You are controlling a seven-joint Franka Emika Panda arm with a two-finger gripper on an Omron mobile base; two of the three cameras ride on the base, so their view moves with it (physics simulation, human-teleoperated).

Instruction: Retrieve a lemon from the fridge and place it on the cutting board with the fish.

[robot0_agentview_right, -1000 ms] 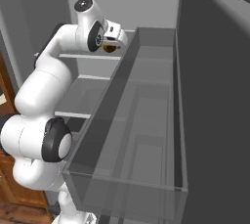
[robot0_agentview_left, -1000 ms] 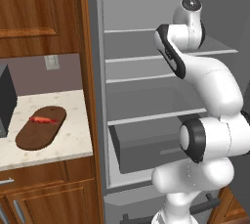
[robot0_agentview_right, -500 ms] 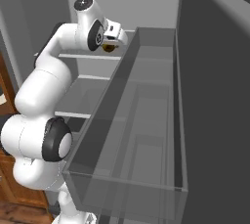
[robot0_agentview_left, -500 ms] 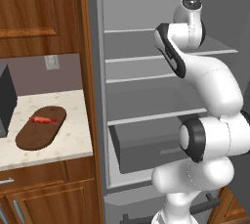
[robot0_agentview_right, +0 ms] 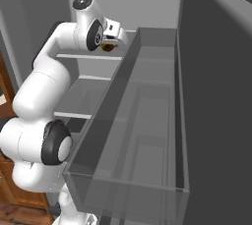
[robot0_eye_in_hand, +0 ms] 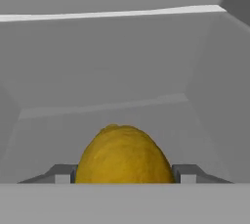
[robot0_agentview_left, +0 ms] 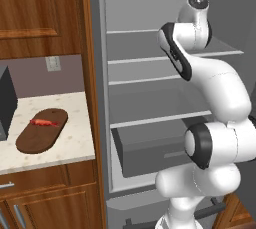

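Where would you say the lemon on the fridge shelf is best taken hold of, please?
Across its widest middle, coming level from the open front of the fridge. The lemon is rounded, with no handle or edge, so opposite sides of its bulge give the likely firmest hold. The tool already sits that way, a finger against each side of the fruit.

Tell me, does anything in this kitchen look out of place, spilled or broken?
Nothing stands out. The tall grey fridge stands open with bare shelves, nothing spilled. The small red-orange fish lies flat on the dark brown oval cutting board. In the hand view, the round yellow lemon sits between the gripper fingers.
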